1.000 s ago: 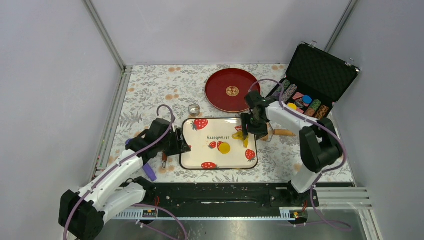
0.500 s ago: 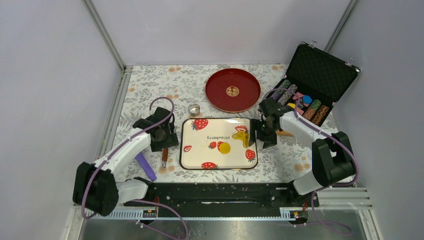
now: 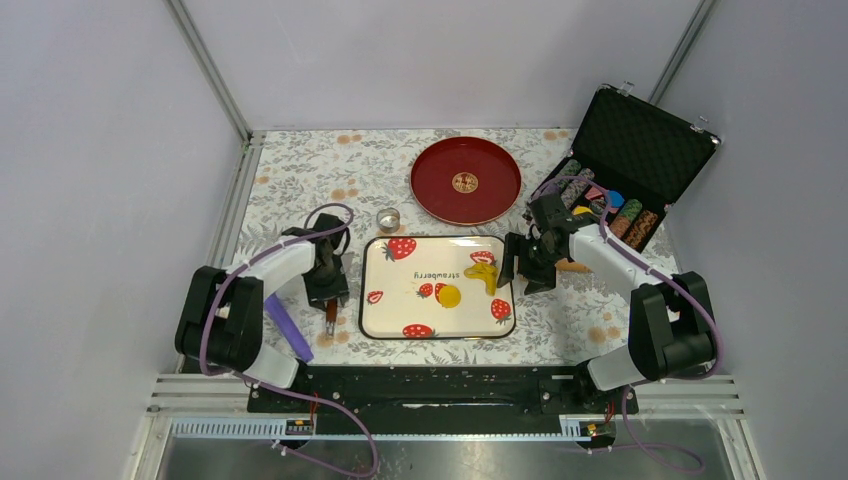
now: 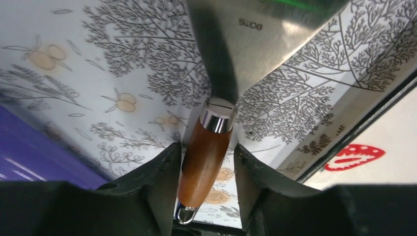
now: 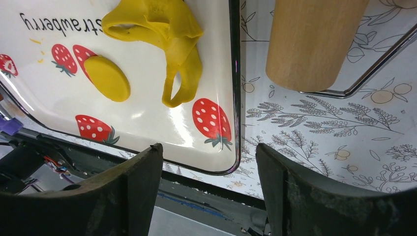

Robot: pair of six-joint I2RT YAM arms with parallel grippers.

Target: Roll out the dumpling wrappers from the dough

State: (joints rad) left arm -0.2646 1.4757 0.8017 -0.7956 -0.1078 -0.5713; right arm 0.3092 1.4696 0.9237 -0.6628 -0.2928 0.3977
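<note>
The ragged yellow dough [image 3: 482,275] lies at the right of the strawberry tray [image 3: 400,325]; it also shows in the right wrist view [image 5: 167,29]. One round yellow dumpling wrapper [image 3: 450,296] lies left of it, and shows in the right wrist view too [image 5: 106,77]. My right gripper [image 3: 525,265] is open and empty over the tray's right rim [image 5: 206,152]. The wooden rolling pin [image 3: 570,266] lies on the cloth beside it [image 5: 310,39]. My left gripper [image 3: 328,285] is open, its fingers astride the wooden handle of a metal scraper [image 4: 204,152] that lies left of the tray.
A metal ring cutter [image 3: 388,218] stands behind the tray. A red plate [image 3: 465,180] is at the back. An open black case of poker chips [image 3: 625,170] is at the back right. A purple strip [image 3: 285,330] lies by the left arm.
My right gripper has moved only slightly right, still by the tray's rim. My left gripper has drawn back left from the tray and come down over the scraper handle.
</note>
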